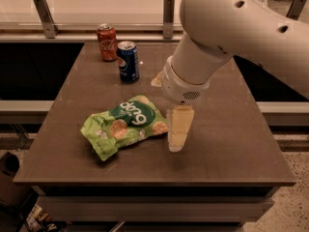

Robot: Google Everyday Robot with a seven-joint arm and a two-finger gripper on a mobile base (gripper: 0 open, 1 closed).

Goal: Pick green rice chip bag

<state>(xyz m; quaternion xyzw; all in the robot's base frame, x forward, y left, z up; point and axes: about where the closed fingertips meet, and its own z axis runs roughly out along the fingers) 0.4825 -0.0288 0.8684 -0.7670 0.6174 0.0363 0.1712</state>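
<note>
Only 1 thing here is actually readable: the green rice chip bag [123,127] has white lowercase lettering on its dark green patch, and since it sits at a tilt to the camera, it looks like "dang". Any other print on the bag is too small to make out.

The red can [106,42] has white script down its side, but I can't read it. Same deal with the blue can [128,62] and the mark on it.

No lettering on the gripper [178,132], which hangs just right of the bag.
</note>
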